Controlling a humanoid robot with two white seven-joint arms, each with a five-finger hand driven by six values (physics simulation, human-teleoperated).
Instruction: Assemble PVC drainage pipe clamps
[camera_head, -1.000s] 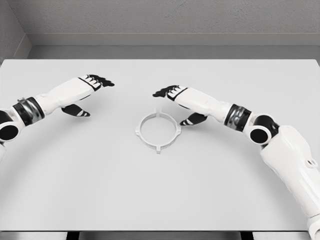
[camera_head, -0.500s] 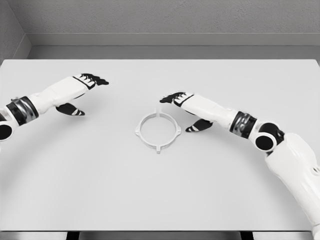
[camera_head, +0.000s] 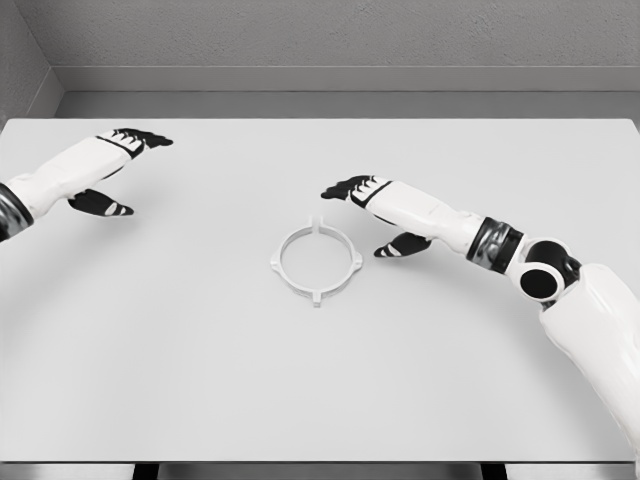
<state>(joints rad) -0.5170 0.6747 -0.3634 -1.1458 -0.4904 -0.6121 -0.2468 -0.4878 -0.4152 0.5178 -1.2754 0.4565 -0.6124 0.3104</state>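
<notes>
Right hand (camera_head: 385, 205) fingers are extended and relaxed, holding nothing, just right of the white ring-shaped plastic pipe clamp (camera_head: 316, 262). Left hand (camera_head: 105, 170), likewise open-fingered and empty, hovers far left. The clamp lies flat at the centre of the white bench (camera_head: 320, 390).

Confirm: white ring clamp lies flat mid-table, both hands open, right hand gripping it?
Not quite. The head view shows the right hand open beside the white ring clamp, not touching it. The clamp lies flat mid-table; the left hand is open, far left.
</notes>
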